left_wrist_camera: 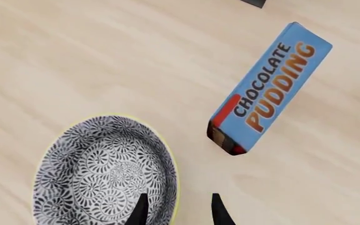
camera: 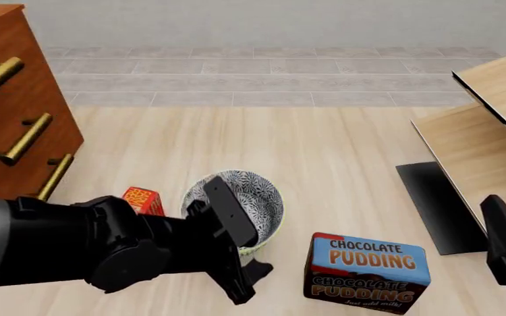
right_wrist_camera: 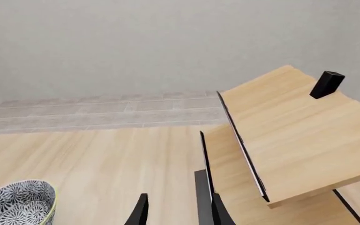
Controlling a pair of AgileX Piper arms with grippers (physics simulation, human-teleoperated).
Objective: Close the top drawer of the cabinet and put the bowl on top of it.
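- Left gripper (left_wrist_camera: 178, 212) is showing only its two dark fingertips (left_wrist_camera: 140, 211), standing apart with a gap between them.
- One fingertip is overlapping the inside of the bowl (left_wrist_camera: 101, 173) near its rim; the other is lying over bare table (left_wrist_camera: 105, 61) just outside that rim. Contact with the rim cannot be told.
- Bowl is sitting upright on the pale wood table, its dark-grey-and-white floral interior facing the camera, with a pale yellowish rim edge showing.
- Blue box lettered "CHOCOLATE PUDDING" (left_wrist_camera: 269, 89) is lying near the bowl, apart from it, not touching.
- A small dark object (left_wrist_camera: 254, 3) is poking in at the frame edge; identity unclear.
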